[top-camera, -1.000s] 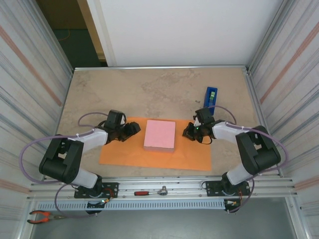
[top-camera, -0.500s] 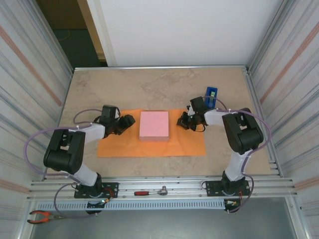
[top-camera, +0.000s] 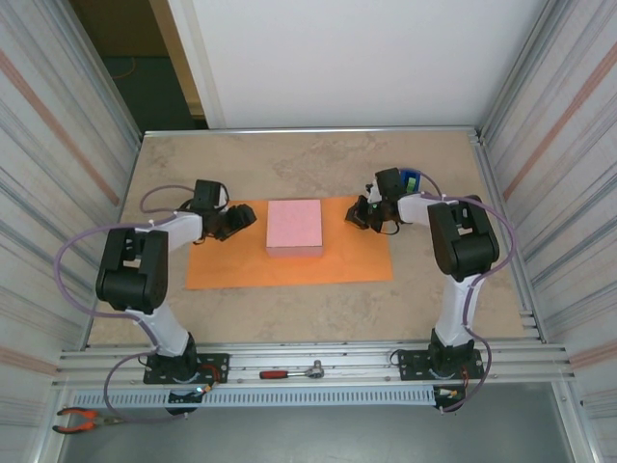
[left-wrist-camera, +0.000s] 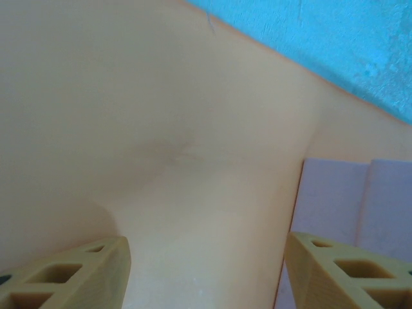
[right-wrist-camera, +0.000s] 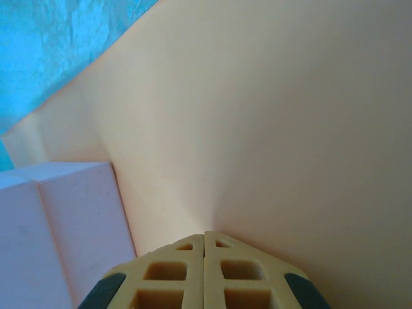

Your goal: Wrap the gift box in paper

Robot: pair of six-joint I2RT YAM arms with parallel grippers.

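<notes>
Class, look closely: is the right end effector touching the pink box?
Apart. The top view shows a strip of bare orange paper between the right end effector and the box.

The gift box (top-camera: 294, 227) stood mid-sheet on the paper (top-camera: 289, 272), hemmed by the left gripper (top-camera: 248, 218) just beside its left side and the right gripper (top-camera: 356, 216) near its right. A blue tape dispenser (top-camera: 411, 180) crowded the right wrist. Bare table (top-camera: 289, 164) beyond the box and the paper's near strip lay open.
</notes>
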